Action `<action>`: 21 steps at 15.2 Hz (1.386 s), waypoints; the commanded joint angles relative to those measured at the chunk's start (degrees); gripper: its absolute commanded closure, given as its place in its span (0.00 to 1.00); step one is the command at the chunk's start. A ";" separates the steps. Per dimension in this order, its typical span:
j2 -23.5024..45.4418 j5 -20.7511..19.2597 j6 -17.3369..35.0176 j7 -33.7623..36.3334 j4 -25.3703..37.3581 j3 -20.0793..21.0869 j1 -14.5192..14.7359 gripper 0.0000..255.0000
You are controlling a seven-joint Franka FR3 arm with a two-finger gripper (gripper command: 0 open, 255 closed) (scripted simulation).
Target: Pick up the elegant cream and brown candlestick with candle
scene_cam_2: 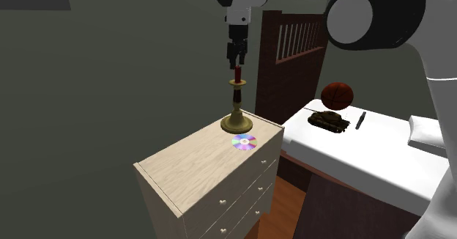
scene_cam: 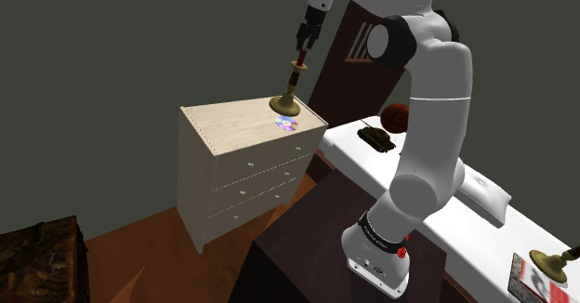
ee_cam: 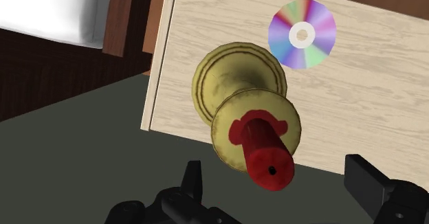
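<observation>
Candlestick [scene_cam_2: 236, 104] is being hovered over by the gripper [scene_cam_2: 234, 60], fingers apart; second exterior view: disc [scene_cam_2: 244, 142] at its five o'clock.

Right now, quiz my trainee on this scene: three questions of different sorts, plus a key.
1. True or false: the gripper is shut on the red candle.
2. What lies on the dresser beside the brass-coloured candlestick? A) a CD B) a mug C) a key ring
3. Fill in: the toy tank rests on the white ___.
Key: 1 false, the gripper is open and clear of it; 2 A; 3 bed.
</observation>
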 commanded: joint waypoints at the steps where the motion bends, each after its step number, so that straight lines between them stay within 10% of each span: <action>1: -0.26 -0.07 1.81 -0.12 -2.06 0.01 0.31 0.00; 5: -0.62 -0.15 4.02 -0.24 -4.65 0.01 0.69 0.00; 6: -0.59 -0.14 3.99 -0.21 -4.59 0.02 0.69 1.00; 21: 0.46 0.12 -1.29 0.03 1.80 0.03 -0.30 1.00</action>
